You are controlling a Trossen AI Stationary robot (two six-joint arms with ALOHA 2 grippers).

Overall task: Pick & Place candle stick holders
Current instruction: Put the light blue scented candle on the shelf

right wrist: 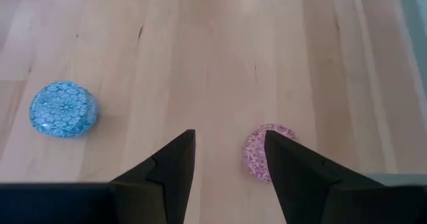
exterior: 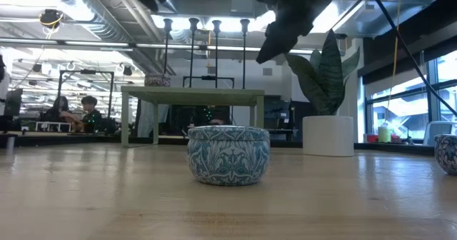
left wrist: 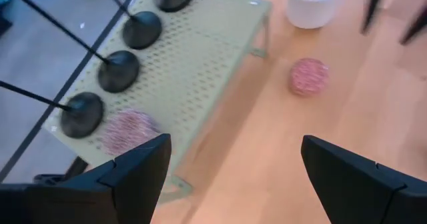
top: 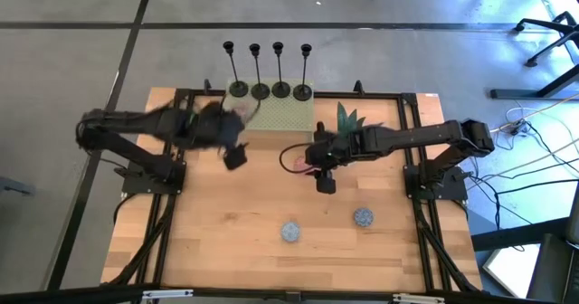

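Four black candle stick holders (top: 270,89) stand in a row by their round bases along the far edge of a pale green perforated stand (top: 280,116). They also show in the left wrist view (left wrist: 119,71) and in the low view (exterior: 205,43). My left gripper (left wrist: 233,167) is open and empty. It hovers over the table (top: 235,156) just near of the stand's left end. My right gripper (right wrist: 227,161) is open and empty. It hovers above the table's middle (top: 324,182), next to a pink tin (right wrist: 267,151).
A potted plant (top: 348,118) in a white pot (exterior: 328,135) stands right of the stand. One pink tin (left wrist: 127,129) lies on the stand, another (top: 294,159) on the table. Two blue patterned tins (top: 289,232) (top: 364,217) sit nearer the front. People sit in the room behind (exterior: 78,115).
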